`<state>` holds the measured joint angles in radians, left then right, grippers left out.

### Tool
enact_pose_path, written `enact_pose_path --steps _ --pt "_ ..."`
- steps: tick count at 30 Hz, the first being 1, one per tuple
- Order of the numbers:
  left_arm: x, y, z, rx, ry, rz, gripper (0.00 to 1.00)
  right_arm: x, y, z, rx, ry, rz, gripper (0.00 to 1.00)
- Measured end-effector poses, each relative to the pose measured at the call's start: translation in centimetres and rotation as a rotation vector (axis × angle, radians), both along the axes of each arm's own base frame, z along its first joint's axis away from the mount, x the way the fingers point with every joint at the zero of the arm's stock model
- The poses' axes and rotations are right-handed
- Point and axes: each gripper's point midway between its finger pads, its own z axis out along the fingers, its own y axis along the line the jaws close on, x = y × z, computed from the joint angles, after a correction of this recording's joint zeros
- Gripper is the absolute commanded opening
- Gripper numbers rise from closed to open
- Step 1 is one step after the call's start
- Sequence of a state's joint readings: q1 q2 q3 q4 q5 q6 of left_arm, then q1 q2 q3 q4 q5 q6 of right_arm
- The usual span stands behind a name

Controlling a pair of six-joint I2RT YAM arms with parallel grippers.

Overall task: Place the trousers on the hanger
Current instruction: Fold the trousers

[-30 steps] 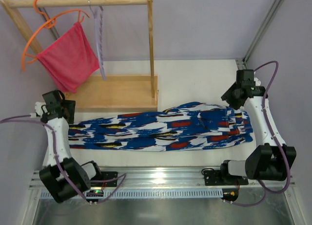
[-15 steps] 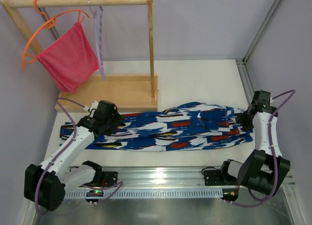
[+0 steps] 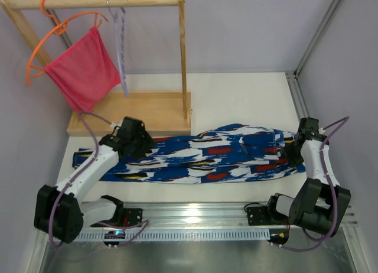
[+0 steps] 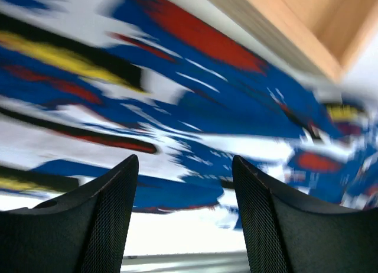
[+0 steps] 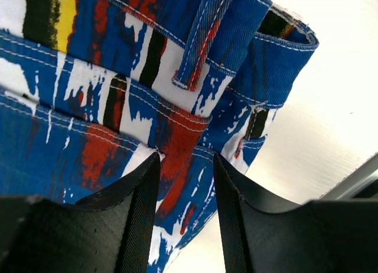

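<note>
The trousers point(image 3: 212, 155), in a blue, white, red and black print, lie flat across the table, legs to the left and waistband to the right. The pale lavender hanger point(image 3: 121, 48) hangs by its metal hook from the wooden rail, away from both arms. My left gripper point(image 3: 143, 148) is open and empty, low over the leg cloth point(image 4: 207, 107), its jaws point(image 4: 184, 161) wide apart. My right gripper point(image 3: 289, 153) is open at the waistband end. Its jaws point(image 5: 186, 158) hover above the cloth with nothing between them yet.
A wooden rack stands at the back left, with a top rail point(image 3: 100, 1) and a base tray point(image 3: 142, 110) whose edge shows in the left wrist view point(image 4: 307, 25). An orange hanger point(image 3: 47, 39) carries a pink-red cloth point(image 3: 82, 69). A metal rail point(image 3: 195, 217) runs along the near edge.
My left arm swung from the table's left edge to over the trouser legs. My right arm came down from the back right to the waistband end. The trousers have not moved.
</note>
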<state>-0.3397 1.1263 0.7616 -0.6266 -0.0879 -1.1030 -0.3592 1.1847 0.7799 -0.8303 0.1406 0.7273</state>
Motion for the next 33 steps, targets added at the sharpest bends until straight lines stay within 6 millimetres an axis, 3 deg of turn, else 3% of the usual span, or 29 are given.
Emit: enact_pose_path --steps 7,11,18,26,33 --pt "-0.2 -16.2 1.9 0.126 -0.137 -0.723 0.67 0.4 -0.4 -0.7 -0.015 -0.002 0.019 0.45" --pt "-2.6 -22.1 3.3 0.162 -0.293 -1.019 0.66 0.4 -1.0 -0.6 -0.019 -0.010 0.018 0.45" --pt "-4.3 -26.2 1.8 0.183 -0.373 -1.307 0.63 -0.7 -3.2 -0.6 -0.014 -0.006 -0.061 0.45" --pt "-6.0 -28.4 -0.8 0.221 -0.408 -1.490 0.63 -1.4 -4.5 -0.6 -0.022 -0.005 -0.110 0.45" --pt "-6.4 -29.7 -2.8 0.246 -0.397 -1.584 0.61 -0.1 -5.4 -0.6 -0.047 -0.052 -0.121 0.45"
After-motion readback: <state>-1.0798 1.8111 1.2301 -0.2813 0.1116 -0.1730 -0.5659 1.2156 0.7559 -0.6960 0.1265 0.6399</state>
